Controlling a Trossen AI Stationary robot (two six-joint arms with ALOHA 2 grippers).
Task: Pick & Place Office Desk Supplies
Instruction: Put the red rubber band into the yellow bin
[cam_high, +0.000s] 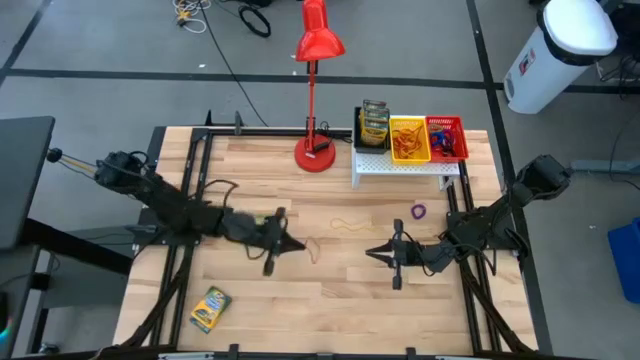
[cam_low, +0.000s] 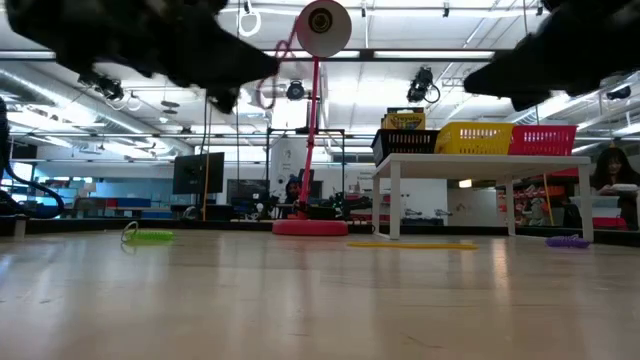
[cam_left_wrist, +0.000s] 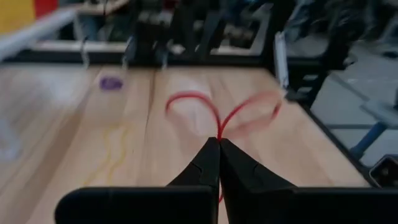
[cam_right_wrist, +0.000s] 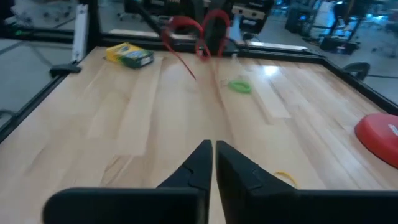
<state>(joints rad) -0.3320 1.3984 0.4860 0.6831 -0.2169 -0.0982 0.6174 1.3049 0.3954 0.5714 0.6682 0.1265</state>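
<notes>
Red rubber band (cam_left_wrist: 217, 115) pinched in closed left gripper (cam_high: 296, 246), above surface centre. Right gripper (cam_high: 374, 253) nearly shut, holding nothing. Advice: keep the pinch firm, carry high, release above yellow bin (cam_high: 446, 139) at far edge.

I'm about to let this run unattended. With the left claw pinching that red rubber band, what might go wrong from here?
The left claw grips the red rubber band only at one thin point, so it may slip out in transit. Its loose loops dangle wide and might catch on the rim of the yellow bin, which already holds bands.
</notes>
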